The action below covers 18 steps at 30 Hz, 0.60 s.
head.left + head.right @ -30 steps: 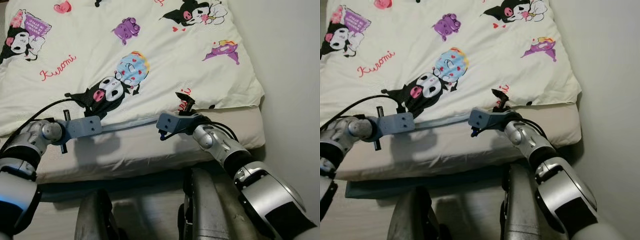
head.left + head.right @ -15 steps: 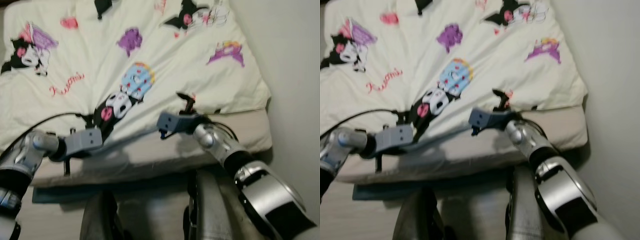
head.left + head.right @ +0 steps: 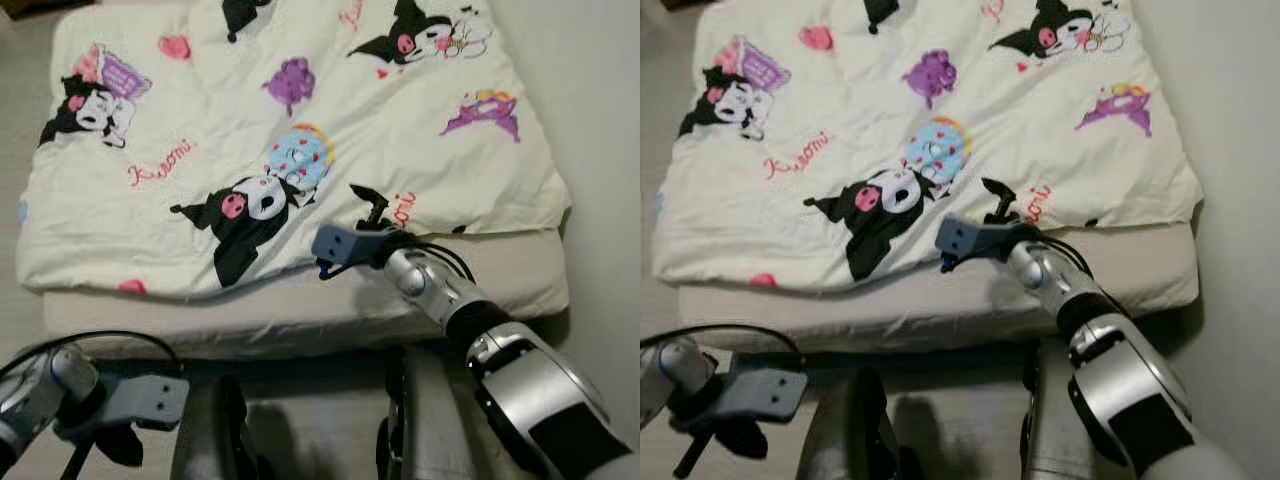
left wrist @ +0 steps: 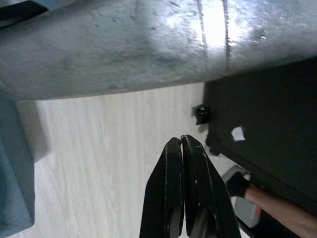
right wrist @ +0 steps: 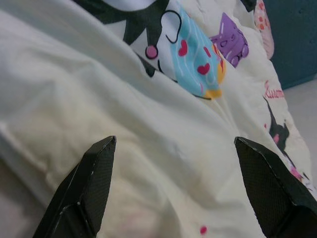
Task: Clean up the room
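A bed [image 3: 500,290] is seen taking up most of the head views, with its beige mattress edge left bare along the near side and at the near right corner; a cream duvet [image 3: 300,130] printed with black, pink and purple cartoon characters is spread over the rest of it, draped down to the mattress edge and lying pretty flat, with a few soft wrinkles. Pale wood floor [image 4: 99,163] is seen under the bed's near side. The right gripper [image 3: 368,203] is held out over the near edge of the duvet, just beside the red lettering printed there; in the right wrist view its jaws are spread wide with nothing held between them, and the duvet's blue and purple prints are seen beyond. The left gripper [image 4: 182,163] is hung low by the robot's own leg, well apart from the bed; its jaws are pressed together with nothing held. A dark piece of furniture [image 4: 267,114] and a person's foot [image 4: 242,186] are caught in the left wrist view.
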Available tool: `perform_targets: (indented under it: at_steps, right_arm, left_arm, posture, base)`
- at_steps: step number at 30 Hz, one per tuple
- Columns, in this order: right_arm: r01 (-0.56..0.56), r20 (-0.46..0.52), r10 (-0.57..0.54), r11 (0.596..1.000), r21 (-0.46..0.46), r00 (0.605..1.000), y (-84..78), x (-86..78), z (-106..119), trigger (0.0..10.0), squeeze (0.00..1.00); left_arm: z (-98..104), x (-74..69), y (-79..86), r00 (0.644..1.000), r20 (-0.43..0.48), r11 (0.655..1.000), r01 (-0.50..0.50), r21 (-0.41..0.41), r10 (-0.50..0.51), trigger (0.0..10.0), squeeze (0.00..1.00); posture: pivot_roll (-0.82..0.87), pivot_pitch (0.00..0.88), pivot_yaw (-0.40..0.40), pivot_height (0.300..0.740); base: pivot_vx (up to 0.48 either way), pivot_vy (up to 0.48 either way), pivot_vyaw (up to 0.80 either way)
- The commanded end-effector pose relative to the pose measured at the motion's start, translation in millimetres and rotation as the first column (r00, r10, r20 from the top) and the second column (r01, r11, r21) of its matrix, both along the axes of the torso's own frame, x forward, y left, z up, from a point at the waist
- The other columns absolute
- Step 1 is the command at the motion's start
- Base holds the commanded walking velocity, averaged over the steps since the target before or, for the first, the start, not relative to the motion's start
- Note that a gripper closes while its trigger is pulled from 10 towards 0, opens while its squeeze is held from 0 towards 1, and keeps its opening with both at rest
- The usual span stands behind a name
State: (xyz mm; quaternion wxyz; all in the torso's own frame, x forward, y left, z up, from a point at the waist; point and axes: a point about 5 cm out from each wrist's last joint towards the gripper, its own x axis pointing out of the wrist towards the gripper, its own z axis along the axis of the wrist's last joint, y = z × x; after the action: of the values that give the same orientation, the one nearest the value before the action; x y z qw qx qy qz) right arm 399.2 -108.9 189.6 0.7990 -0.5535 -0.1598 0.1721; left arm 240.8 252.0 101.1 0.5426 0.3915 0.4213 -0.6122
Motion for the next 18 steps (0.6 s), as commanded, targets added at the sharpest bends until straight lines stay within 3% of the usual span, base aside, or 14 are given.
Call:
perform_targets:
  at_steps: [1,2,3,4,6,7,8,9,10,12,13,15,17,18]
  right_arm:
    - [-0.012,-0.036,0.012,1.0,0.009,0.999,2.6,-3.5,-11,10.0,0.0]
    - [-0.012,-0.035,0.013,1.0,0.011,0.999,2.9,-3.3,-10,10.0,0.0]
    - [-0.012,-0.033,0.012,1.0,0.013,0.999,3.1,-3.2,-10,10.0,0.0]
    - [-0.012,-0.033,0.012,1.0,0.013,0.999,3.1,-3.2,-10,10.0,0.0]
    - [-0.012,-0.032,0.013,1.0,0.017,0.999,3.1,-3.0,-9,10.0,0.0]
    - [-0.012,-0.032,0.013,1.0,0.017,0.999,3.1,-3.0,-9,10.0,0.0]
    - [-0.013,-0.032,0.013,1.0,0.018,0.999,3.0,-3.1,-9,10.0,0.0]
    - [-0.013,-0.032,0.013,1.0,0.018,0.999,3.0,-3.1,-9,10.0,0.0]
    - [-0.013,-0.031,0.014,1.0,0.018,0.999,2.8,-3.2,-9,10.0,0.0]
    - [-0.014,-0.033,0.015,1.0,0.02,0.999,2.8,-3.8,-10,10.0,0.0]
    - [-0.014,-0.033,0.015,1.0,0.02,0.999,2.8,-3.8,-10,10.0,0.0]
    - [-0.017,-0.034,0.018,1.0,0.023,0.999,4.1,-4.3,-11,10.0,0.0]
    - [-0.019,-0.034,0.02,1.0,0.023,0.999,4.5,-4.5,-12,10.0,0.0]
    - [-0.02,-0.035,0.021,1.0,0.023,0.999,4.7,-4.7,-12,10.0,0.0]
  left_arm:
    - [-2,-2.8,5.9,0.999,0.038,0.999,-0.025,0.032,0.024,0.0,0.0]
    - [-1,5.4,2.1,0.99,0.132,0.999,-0.046,0.007,0.045,10.0,0.0]
    - [2,15.8,-3.9,0.973,0.217,0.996,-0.063,-0.059,0.075,10.0,0.0]
    - [2,15.8,-3.9,0.973,0.217,0.996,-0.063,-0.059,0.075,10.0,0.0]
    - [14,33.1,-15.8,0.932,0.334,0.974,-0.073,-0.213,0.142,10.0,0.0]
    - [14,33.1,-15.8,0.932,0.334,0.974,-0.073,-0.213,0.142,10.0,0.0]
    - [22,46.5,-19.5,0.881,0.43,0.958,-0.081,-0.273,0.197,10.0,0.22]
    - [22,46.5,-19.5,0.881,0.43,0.958,-0.081,-0.273,0.197,10.0,0.22]
    - [30,57.2,-21.4,0.826,0.504,0.945,-0.097,-0.314,0.252,10.0,1.0]
    - [44,78.5,-17.8,0.677,0.641,0.925,-0.175,-0.338,0.362,10.0,1.0]
    - [44,78.5,-17.8,0.677,0.641,0.925,-0.175,-0.338,0.362,10.0,1.0]
    - [44,84.7,-12.0,0.597,0.67,0.897,-0.261,-0.357,0.441,10.0,1.0]
    - [42,84.9,-10.1,0.576,0.669,0.883,-0.294,-0.367,0.47,10.0,1.0]
    - [38,85.0,-8.7,0.541,0.618,0.821,-0.37,-0.435,0.571,10.0,1.0]
  posture:
    - [0.0,0.423,0.088,0.456]
    - [0.0,0.422,0.088,0.456]
    - [-0.01,0.422,0.087,0.456]
    - [-0.01,0.422,0.087,0.456]
    - [-0.01,0.423,0.087,0.456]
    - [-0.01,0.423,0.087,0.456]
    - [-0.01,0.423,0.086,0.456]
    - [-0.01,0.423,0.086,0.456]
    - [-0.01,0.424,0.086,0.456]
    - [-0.01,0.423,0.088,0.456]
    - [-0.01,0.423,0.088,0.456]
    - [-0.01,0.422,0.089,0.456]
    - [-0.01,0.422,0.089,0.456]
    - [-0.01,0.422,0.092,0.456]
  base:
    - [0.0,0.0,0.0]
    - [0.0,0.0,0.0]
    - [0.0,0.0,0.0]
    - [0.0,0.0,0.0]
    - [0.0,0.0,0.0]
    - [0.0,0.0,0.0]
    - [0.0,0.0,0.0]
    - [0.0,0.0,0.0]
    - [0.0,0.0,0.0]
    - [0.0,0.0,0.0]
    - [0.0,0.0,0.0]
    - [0.0,0.0,0.0]
    - [0.0,0.0,0.0]
    - [0.0,0.0,0.0]
